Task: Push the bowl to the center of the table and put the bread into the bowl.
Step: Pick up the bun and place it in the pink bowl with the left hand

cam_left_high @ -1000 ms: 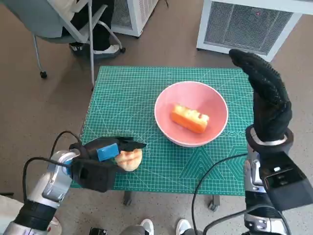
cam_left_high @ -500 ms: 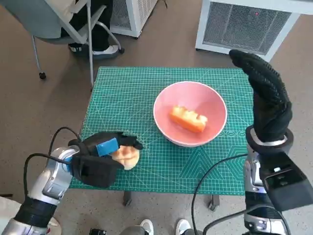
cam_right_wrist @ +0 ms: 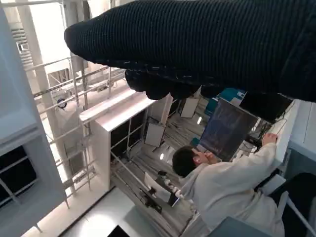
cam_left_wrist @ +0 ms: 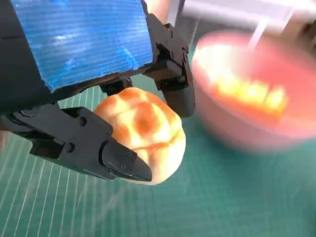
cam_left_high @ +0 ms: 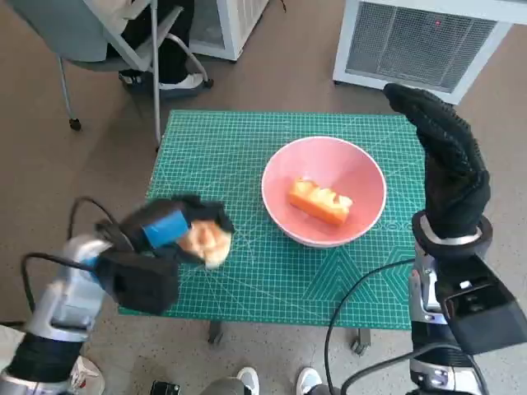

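Left hand pinches the bun above the desk, beside the bowl. Right hand is raised, fingers straight, holding nothing.

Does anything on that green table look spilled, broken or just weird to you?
Nothing is spilled or broken. One oddity: the pink bowl already holds an orange bread piece, while the left hand grips a second, round bun. The right hand is raised beside the table, holding nothing.
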